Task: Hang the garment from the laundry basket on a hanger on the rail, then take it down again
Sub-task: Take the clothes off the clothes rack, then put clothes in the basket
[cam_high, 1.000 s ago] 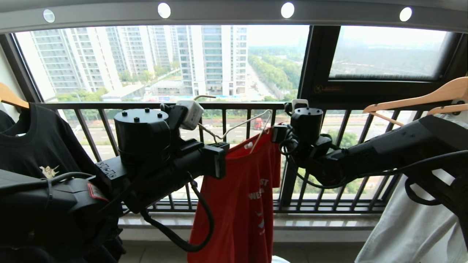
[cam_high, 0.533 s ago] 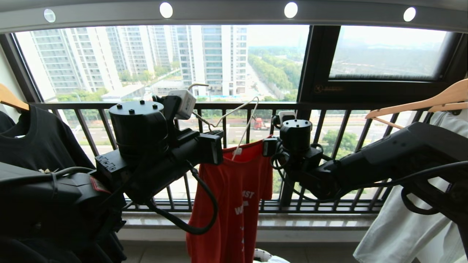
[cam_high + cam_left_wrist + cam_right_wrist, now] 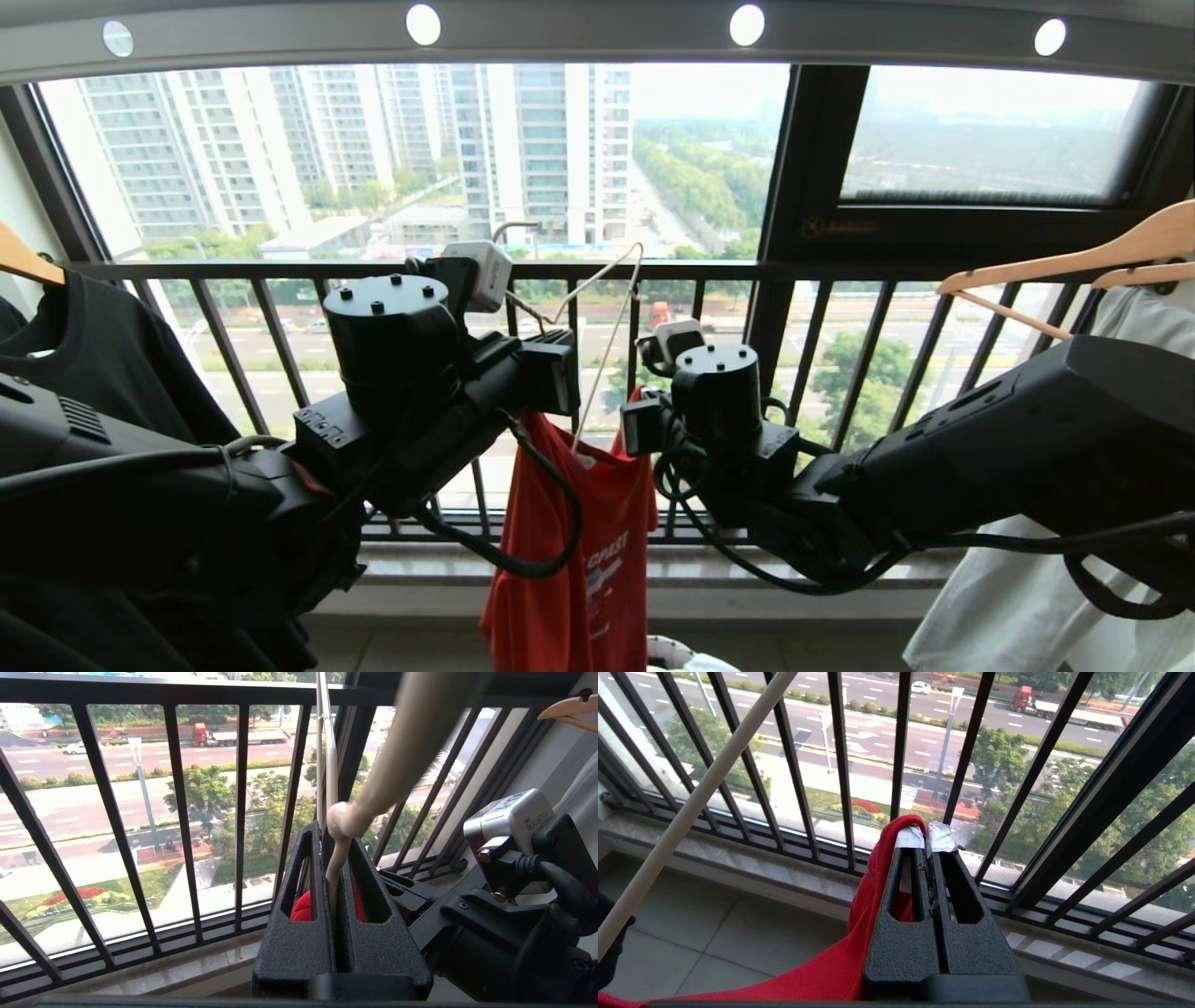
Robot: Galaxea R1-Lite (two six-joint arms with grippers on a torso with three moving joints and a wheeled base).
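The cream wire hanger [image 3: 609,308] stands steeply tilted in front of the window, below the grey rail [image 3: 597,42] and off it. My left gripper [image 3: 556,341] is shut on the hanger's wire [image 3: 332,868] just under its twisted neck. The red garment [image 3: 583,569] hangs bunched and narrow below, one upper edge still at the hanger's low end. My right gripper [image 3: 640,411] is shut on the garment's other upper edge, the red cloth [image 3: 878,868] wrapping over one taped fingertip [image 3: 909,836]. The laundry basket's white rim [image 3: 674,651] shows at the bottom edge.
A black T-shirt [image 3: 103,373] on a wooden hanger fills the left side. Wooden hangers [image 3: 1074,261] and a pale garment [image 3: 1018,607] hang at the right. The dark barred window railing [image 3: 822,273] and stone sill [image 3: 747,569] lie just beyond both grippers.
My right gripper has dropped and swung left toward the left gripper, taking the garment's edge down with it. The garment has narrowed and sunk. The hanger has tipped more upright.
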